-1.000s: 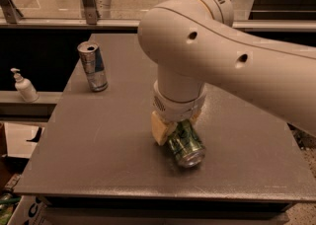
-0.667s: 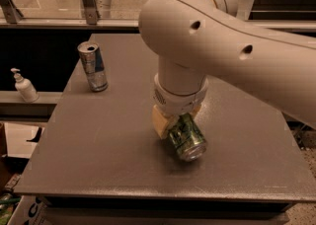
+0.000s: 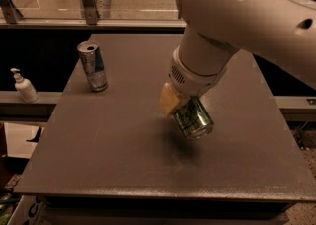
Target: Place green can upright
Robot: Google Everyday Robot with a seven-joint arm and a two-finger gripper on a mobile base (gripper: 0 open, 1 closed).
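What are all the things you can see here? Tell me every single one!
green can: one, green with a silver end, tilted in the gripper over the middle of the table
slim can: one, silver and blue, standing upright at the table's back left
pump bottle: one, white, on the ledge left of the table
table: one, dark grey, fills the middle of the view
metal posts: two, grey, behind the table at the back left
robot arm: one, white, reaching in from the top right
gripper: one, pale yellow fingers, closed on the green can above the table's middle
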